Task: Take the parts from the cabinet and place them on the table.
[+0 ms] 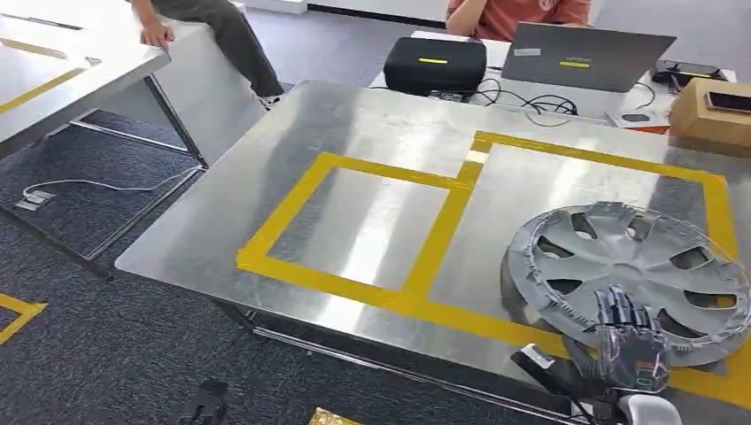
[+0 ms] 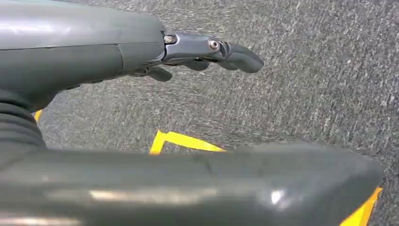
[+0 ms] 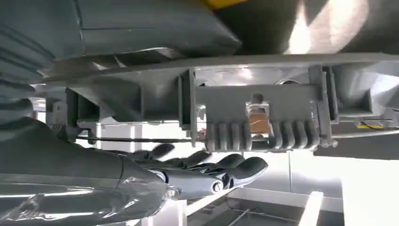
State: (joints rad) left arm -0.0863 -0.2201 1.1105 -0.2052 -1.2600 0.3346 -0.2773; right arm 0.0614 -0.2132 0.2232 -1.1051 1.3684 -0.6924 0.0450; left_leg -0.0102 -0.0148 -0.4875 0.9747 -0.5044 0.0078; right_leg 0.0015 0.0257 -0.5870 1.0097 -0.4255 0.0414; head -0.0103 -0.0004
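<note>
Carpet (image 1: 106, 354), dark grey, covers the room floor, with yellow tape marks (image 1: 13, 314) on it. Steel table (image 1: 266, 204) stands at centre, its brushed top marked with 2 adjoining yellow tape rectangles (image 1: 443, 230). White table (image 1: 80, 62) stands at far left, a person's hand (image 1: 158, 35) resting on it. Beyond the steel top sit a grey laptop (image 1: 589, 57), a black case (image 1: 434, 64), cables (image 1: 531, 104) and a cardboard box (image 1: 708, 111).

Silver hubcap (image 1: 633, 274) lies flat on the steel table inside the right rectangle, near the front edge. Right hand (image 1: 624, 341) is open around its near rim, fingers over the top. Left hand (image 2: 207, 52) hangs over carpet, fingers loosely extended, holding nothing.
</note>
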